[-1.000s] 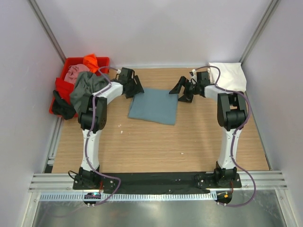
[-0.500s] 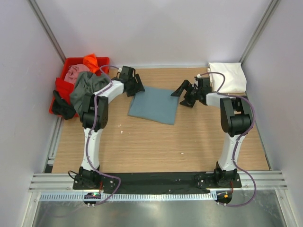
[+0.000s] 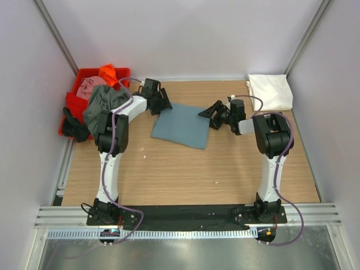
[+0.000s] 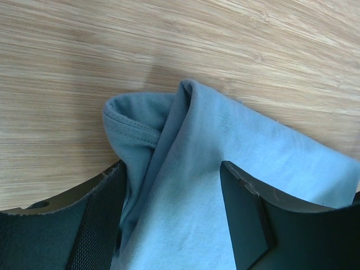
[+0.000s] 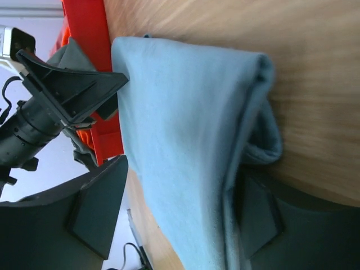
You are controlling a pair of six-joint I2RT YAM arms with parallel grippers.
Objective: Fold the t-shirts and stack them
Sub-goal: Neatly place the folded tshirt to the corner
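A folded teal-blue t-shirt [image 3: 180, 125] lies flat on the table's middle back. My left gripper [image 3: 161, 105] is open at its far left corner; in the left wrist view [image 4: 171, 214] the jaws straddle the cloth [image 4: 225, 140] with a wide gap. My right gripper [image 3: 206, 113] is open at the shirt's right edge. In the right wrist view [image 5: 180, 191] the blue cloth [image 5: 185, 112] lies between the jaws, one finger [image 5: 259, 216] tucked under the folded edge. A folded white t-shirt [image 3: 270, 91] lies at the back right corner.
A red plastic tub [image 3: 72, 104] stands at the back left, holding grey-green [image 3: 104, 101], pink [image 3: 90, 85] and orange [image 3: 108, 72] shirts; the grey-green one hangs over its rim. The tub [image 5: 90, 34] and my left gripper [image 5: 67, 84] also show in the right wrist view.
My right gripper has moved slightly left and nearer, at the blue shirt's right edge. The blue shirt has shifted slightly left. The left gripper has barely moved.
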